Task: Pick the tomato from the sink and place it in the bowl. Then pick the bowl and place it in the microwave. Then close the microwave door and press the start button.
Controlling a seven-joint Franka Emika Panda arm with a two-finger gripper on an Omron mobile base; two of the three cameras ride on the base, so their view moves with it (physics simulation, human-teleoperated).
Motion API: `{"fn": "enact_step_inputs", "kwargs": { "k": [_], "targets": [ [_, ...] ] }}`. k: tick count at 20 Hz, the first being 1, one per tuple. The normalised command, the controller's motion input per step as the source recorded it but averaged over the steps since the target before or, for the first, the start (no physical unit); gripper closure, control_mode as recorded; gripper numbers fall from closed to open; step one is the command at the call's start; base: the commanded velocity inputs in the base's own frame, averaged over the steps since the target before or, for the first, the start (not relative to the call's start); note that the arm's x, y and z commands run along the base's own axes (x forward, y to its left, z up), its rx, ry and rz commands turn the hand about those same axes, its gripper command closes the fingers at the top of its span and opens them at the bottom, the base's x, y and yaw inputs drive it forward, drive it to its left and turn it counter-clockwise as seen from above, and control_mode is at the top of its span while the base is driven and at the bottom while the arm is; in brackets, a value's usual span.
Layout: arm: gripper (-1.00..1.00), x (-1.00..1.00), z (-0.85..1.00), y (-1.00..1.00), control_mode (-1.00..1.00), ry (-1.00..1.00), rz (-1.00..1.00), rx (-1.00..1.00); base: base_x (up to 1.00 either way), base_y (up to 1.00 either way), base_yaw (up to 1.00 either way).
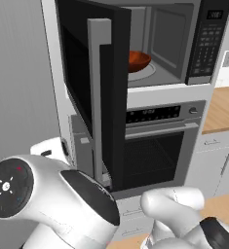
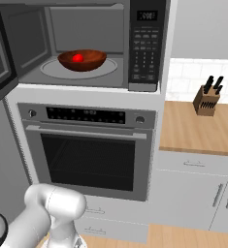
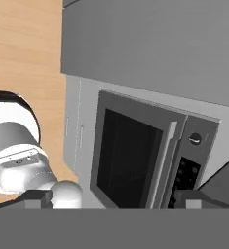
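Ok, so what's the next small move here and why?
Probably bring the open tool up to the microwave door to push it shut: the bowl with the tomato already sits in the microwave, and the door stands open.

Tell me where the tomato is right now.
The tomato sits inside the reddish-brown bowl on the glass turntable in the open microwave, above the wall oven, left of the keypad in the right base view.

Glossy reddish-brown bowl [image 2: 82, 60]; brushed-metal microwave [image 2: 86, 43]; matt wooden counter [image 2: 198, 128].
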Motion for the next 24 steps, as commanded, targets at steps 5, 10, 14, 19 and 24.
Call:
{"fn": "enact_step_inputs", "kwargs": {
  "k": [5, 10, 14, 19, 24],
  "targets": [
    [-1.0, 0.96, -0.47, -0.01, -1.0, 0.0, -0.16, -0.24, 0.0, 0.0, 0.0],
    [-1.0, 0.27, 0.01, -0.84, -1.0, -0.01, -0.1, -0.04, 0.0, 0.0, 0.0],
    [-1.0, 0.01, 0.12, -0.99, -1.0, -0.04, -0.01, -0.01, 0.0, 0.0, 0.0],
    [-1.0, 0.16, 0.18, -1.0, -1.0, -0.03, 0.0, -0.03, 0.0, 0.0, 0.0],
    [-1.0, 0.52, 0.33, -0.99, -1.0, 0.0, 0.0, -0.03, 0.0, 0.0, 0.0]
  ]
}}
